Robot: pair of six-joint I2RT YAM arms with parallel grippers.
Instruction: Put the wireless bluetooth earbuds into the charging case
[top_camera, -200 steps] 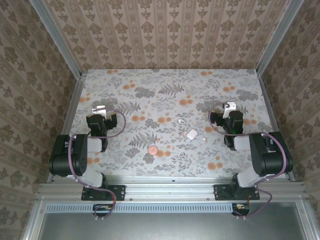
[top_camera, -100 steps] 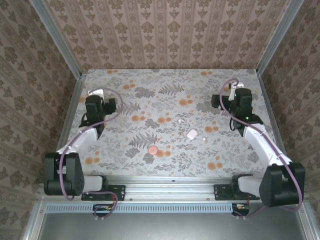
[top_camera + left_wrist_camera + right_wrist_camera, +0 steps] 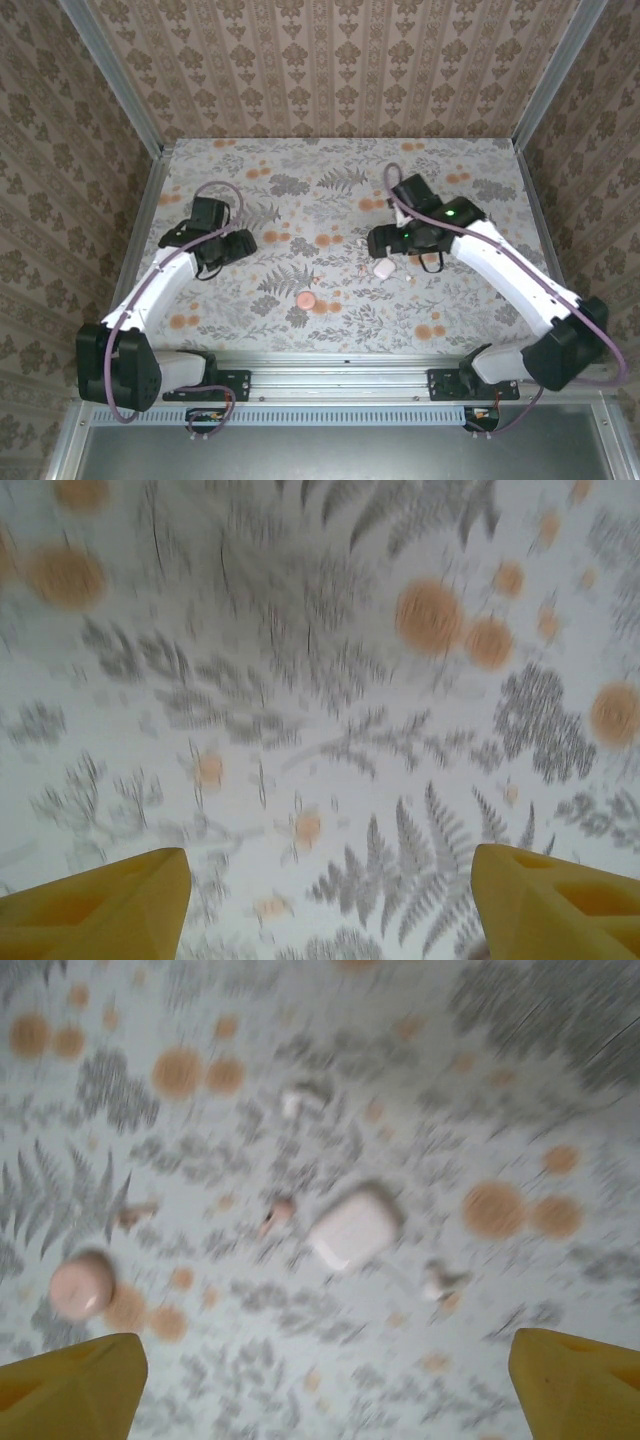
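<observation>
From above: both arms have swung inward since the earlier frame. The right hand [image 3: 381,240], which was by the far right corner, now hangs just beyond the case [image 3: 383,268]. The left hand [image 3: 237,247] has come in from the left edge and is well apart from the case. The case and the pink disc [image 3: 305,299] lie where they did, mid-tabletop [image 3: 300,180], clear of the patterned walls [image 3: 330,70] and with open room on every side.

Left wrist: the left hand [image 3: 328,868] has its yellow fingers [image 3: 110,905] wide apart, holding nothing, over blurred floral tabletop.

Right wrist: the right hand [image 3: 325,1350] is spread wide and empty above the case [image 3: 352,1228]. One earbud [image 3: 298,1100] lies beyond the case and a second earbud [image 3: 440,1280] just beside its right end. The disc [image 3: 80,1285] is near the left finger [image 3: 75,1385].
</observation>
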